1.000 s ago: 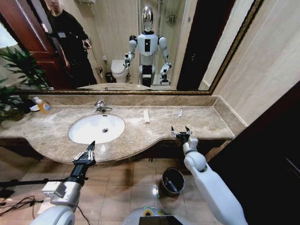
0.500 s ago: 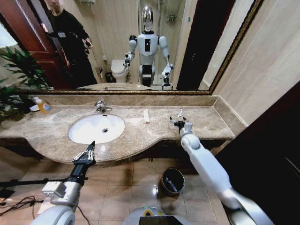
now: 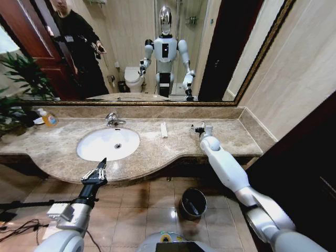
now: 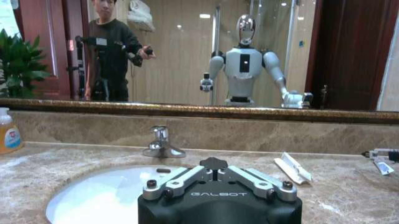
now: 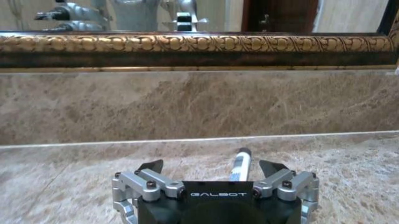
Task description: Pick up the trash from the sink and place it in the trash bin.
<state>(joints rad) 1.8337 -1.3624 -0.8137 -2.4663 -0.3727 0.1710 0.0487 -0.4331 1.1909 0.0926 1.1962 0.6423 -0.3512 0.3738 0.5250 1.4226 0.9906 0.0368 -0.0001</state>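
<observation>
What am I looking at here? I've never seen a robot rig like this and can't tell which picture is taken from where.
It is a two-armed white robot facing a bathroom mirror. One camera sits on its head, one on each wrist. The right gripper is stretched over the beige marble countertop, fingers open around a slim white tube with a dark cap, not gripping it. The left gripper hovers closed at the counter's front edge near the white oval sink. A flat white packet lies on the counter. The round dark trash bin stands on the floor.

small white tube (image 5: 240, 167) lower end hidden behind right tool (image 5: 212, 170), sink (image 4: 93, 198) cut off by frame edge
</observation>
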